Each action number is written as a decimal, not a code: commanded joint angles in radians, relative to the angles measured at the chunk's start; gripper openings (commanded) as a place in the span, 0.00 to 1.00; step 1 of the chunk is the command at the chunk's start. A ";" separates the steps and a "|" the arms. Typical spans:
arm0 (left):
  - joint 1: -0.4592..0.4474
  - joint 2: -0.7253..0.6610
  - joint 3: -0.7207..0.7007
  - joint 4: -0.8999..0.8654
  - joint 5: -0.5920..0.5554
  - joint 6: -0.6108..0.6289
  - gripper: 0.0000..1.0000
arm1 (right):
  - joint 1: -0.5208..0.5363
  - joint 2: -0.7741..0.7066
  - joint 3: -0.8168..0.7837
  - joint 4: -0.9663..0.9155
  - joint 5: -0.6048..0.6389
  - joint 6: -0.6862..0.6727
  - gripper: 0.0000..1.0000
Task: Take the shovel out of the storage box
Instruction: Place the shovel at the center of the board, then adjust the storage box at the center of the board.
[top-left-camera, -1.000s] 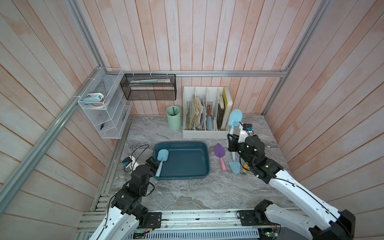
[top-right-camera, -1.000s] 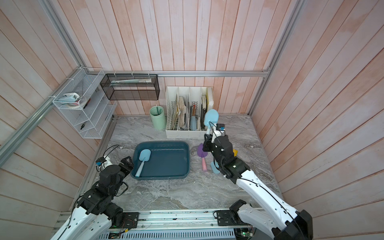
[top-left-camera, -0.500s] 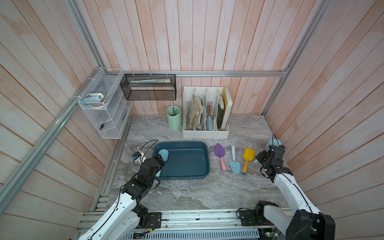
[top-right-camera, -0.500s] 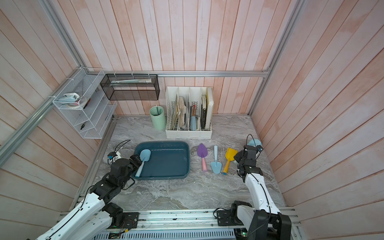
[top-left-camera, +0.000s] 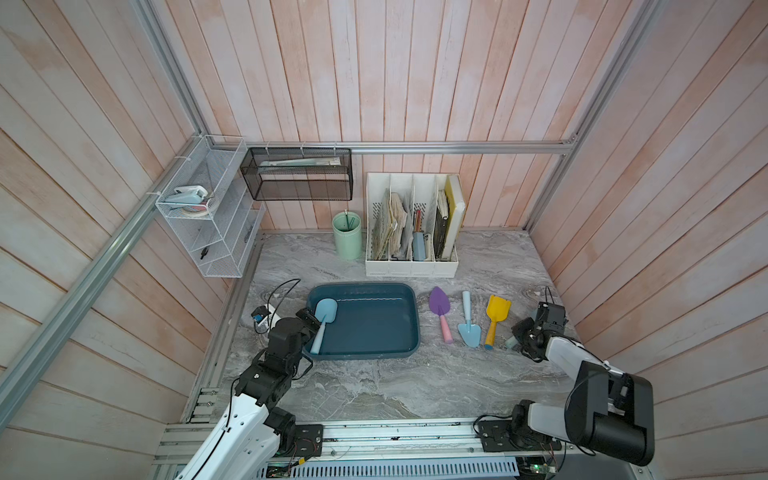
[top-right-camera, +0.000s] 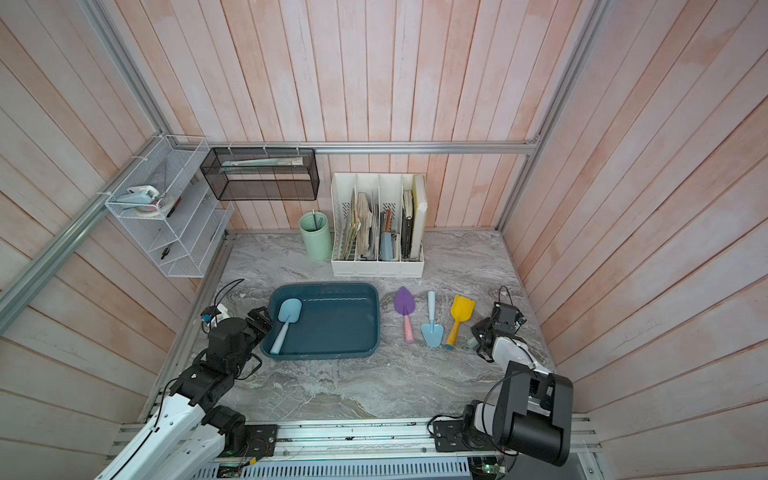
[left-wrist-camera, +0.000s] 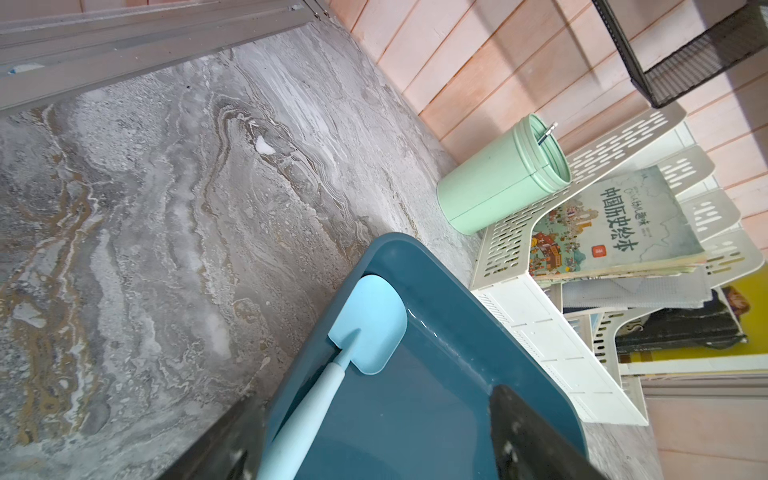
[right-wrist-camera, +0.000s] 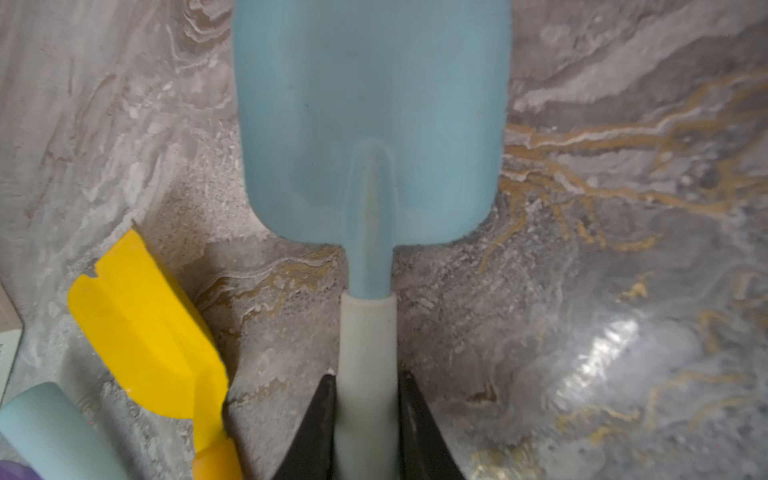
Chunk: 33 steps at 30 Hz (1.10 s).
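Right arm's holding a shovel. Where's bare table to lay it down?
Widest bare marble lies between the storage box and the front rail. Also free: the corner right of the file organiser. Crowded: purple shovel, blue trowel and yellow shovel beside the right gripper.

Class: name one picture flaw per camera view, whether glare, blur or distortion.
Both top views: wide-angle distortion fans the wall planks; a thin glare line shows inside the storage box. Left wrist view: the near fingers are dark, out of focus. Right wrist view: the held blue shovel looks soft; glare whitens a patch of table.
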 joint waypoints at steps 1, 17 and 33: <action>0.053 0.006 0.014 -0.050 0.043 -0.009 0.88 | -0.006 0.028 -0.002 0.032 -0.041 -0.007 0.15; 0.240 0.271 0.001 0.177 0.432 0.126 0.84 | -0.002 -0.160 0.090 -0.122 0.039 -0.019 0.71; 0.235 0.591 0.242 0.071 0.545 0.327 0.60 | 0.030 -0.390 0.203 -0.257 0.056 -0.078 0.73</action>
